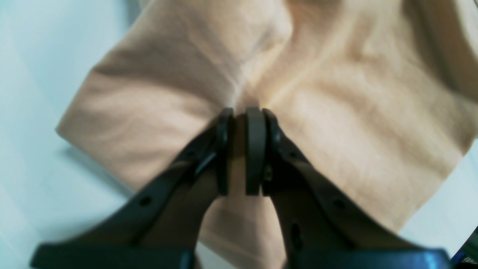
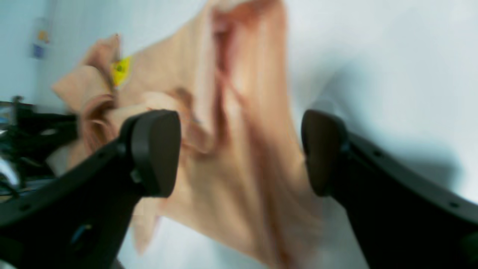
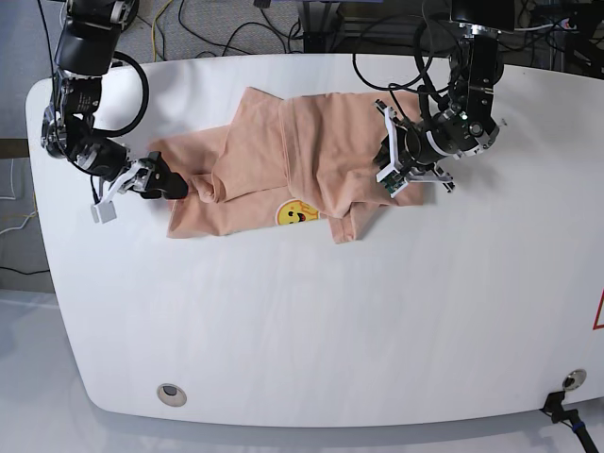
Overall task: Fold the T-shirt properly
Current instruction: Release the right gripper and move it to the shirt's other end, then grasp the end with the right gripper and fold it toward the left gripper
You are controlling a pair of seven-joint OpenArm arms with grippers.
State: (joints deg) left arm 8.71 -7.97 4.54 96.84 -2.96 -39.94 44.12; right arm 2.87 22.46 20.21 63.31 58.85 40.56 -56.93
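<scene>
Nearest the camera the white worktop (image 3: 311,330) lies bare, and then we reach the T-shirt (image 3: 283,151), bunched across the far half, its yellow smiley print (image 3: 295,213) facing up on the near edge. It's rumpled, layers overlapping, one flap doubled over near the middle, so by my reckoning this fold is only partway there.

Over on the scene's right, the left hand (image 1: 239,119) is pinched nearly closed on a ridge of fabric, and you can see creases fanning away from its fingertips in the wrist view. That grip looks chosen to lift or drag that side of the shirt over the rest. From the base view it sits at the shirt's right end (image 3: 401,160), raised above the worktop.

On the scene's left, the right hand (image 2: 241,149) is spread wide, holding nothing, with cloth showing between and beyond its fingers (image 2: 155,149). The wrist view is blurred, so whether it touches the fabric I can't tell. In the base view it sits at the shirt's left end (image 3: 162,181), well placed, I'd judge, to take that edge.

Beyond the far rim, cables (image 3: 245,24) trail off.
</scene>
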